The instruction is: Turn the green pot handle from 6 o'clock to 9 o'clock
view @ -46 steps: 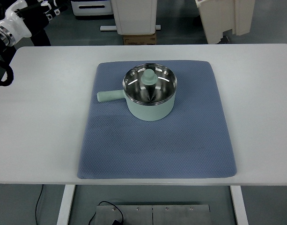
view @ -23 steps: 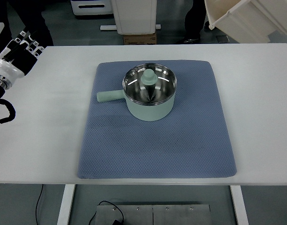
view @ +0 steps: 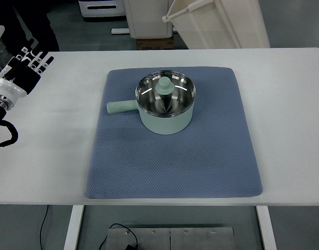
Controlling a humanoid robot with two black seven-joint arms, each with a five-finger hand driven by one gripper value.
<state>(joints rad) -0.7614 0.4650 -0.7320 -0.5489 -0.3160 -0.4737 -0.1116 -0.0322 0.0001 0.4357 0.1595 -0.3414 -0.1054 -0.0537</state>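
Pot handle at nine o'clock; left robot hand spread, arm cut off.

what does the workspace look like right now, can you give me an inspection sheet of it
Surface: white table with a blue mat laid flat in the middle.
Job's things: green pot upright on the mat's far half, its handle pointing to the picture's left, at 9 o'clock; a clear lid with a green knob lies on top of the pot.
Clutter: nothing seen on the table besides mat and pot.
Hands: left hand at the far left edge over the table, fingers spread, holding nothing, well apart from the pot; right hand not in view.
Cables: black cable under the table's near left; another by the grey floor plate.
Surroundings: white bin tilted behind the table; cardboard box on the floor.
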